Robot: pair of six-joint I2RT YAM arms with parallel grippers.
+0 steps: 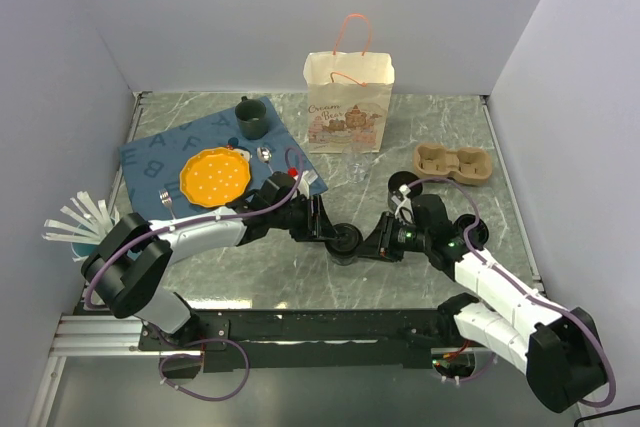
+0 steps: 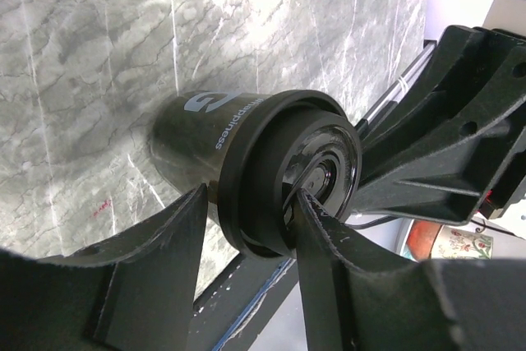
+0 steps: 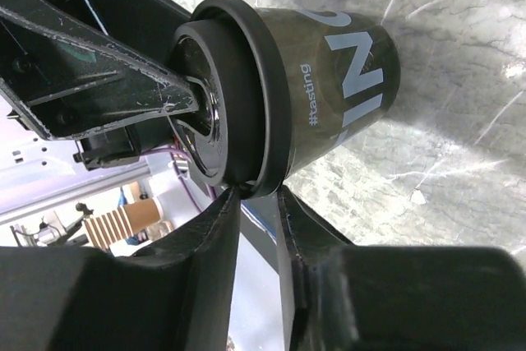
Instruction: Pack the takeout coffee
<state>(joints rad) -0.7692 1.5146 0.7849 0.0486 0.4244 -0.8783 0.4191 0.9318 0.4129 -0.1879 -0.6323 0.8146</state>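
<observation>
- My L arm (image 1: 190, 232): white shells, black joints, black block at base.
- R arm (image 1: 500, 297): same white/black build.
- Purple cable (image 1: 110, 252) looped along each arm.
- My fingers (image 2: 156, 269): matte black plastic, wedge-shaped, ribbed frames, edges scuffed w/ pale specks.
- Small green lights (image 1: 452, 244) nr R wrist.

Items counted: one lidded dark cup (image 1: 347, 240), one two-well pulp tray (image 1: 455, 163), one paper bag (image 1: 348, 97), one green mug (image 1: 251, 117), one orange plate (image 1: 214, 176), one fork (image 1: 166, 203), one spoon (image 1: 266, 156), one blue mat (image 1: 150, 152).
</observation>
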